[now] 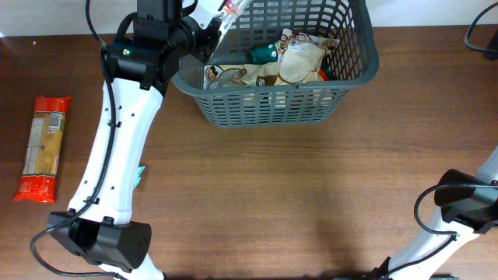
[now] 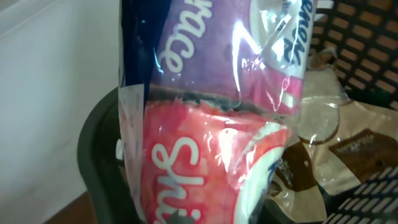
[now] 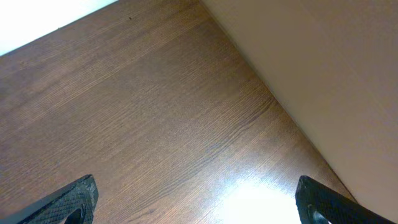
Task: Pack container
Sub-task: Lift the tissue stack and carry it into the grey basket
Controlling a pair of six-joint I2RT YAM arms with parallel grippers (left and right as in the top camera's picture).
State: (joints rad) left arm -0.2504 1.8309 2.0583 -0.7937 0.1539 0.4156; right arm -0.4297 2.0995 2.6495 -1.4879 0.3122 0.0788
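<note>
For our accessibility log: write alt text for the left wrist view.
A pink-and-purple packet in clear wrap fills most of the frame, close to the camera and in front of the rim of the dark grey container. Brown and white food packets lie inside the container behind it.

- Packet (image 2: 211, 112) fills the left wrist view, cut off top and bottom, hiding the fingers of the left gripper (image 1: 216, 22).
- Basket (image 1: 272, 109): far rim cut off at the overhead frame's top edge.

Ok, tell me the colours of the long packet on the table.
The long packet has red-orange ends and a yellow middle; overhead view shows it best.
</note>
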